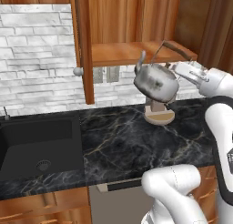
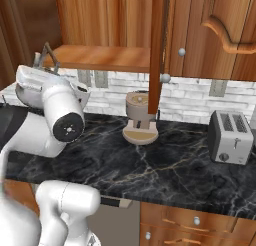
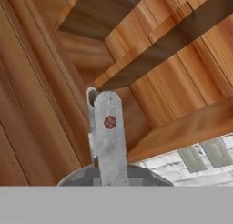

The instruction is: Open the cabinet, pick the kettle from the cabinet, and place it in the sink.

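The silver kettle [image 1: 155,82] hangs tilted above the dark marble counter [image 1: 123,141], just outside the open cabinet [image 1: 136,52] — spout up and toward the sink [image 1: 36,145]. The claw [image 1: 175,69] is clamped on its dark bail handle [image 1: 175,48].

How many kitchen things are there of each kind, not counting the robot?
Kettle: 1
Sink: 1
Toaster: 1
Coffee machine: 1
Open wall cabinet: 1
Total: 5
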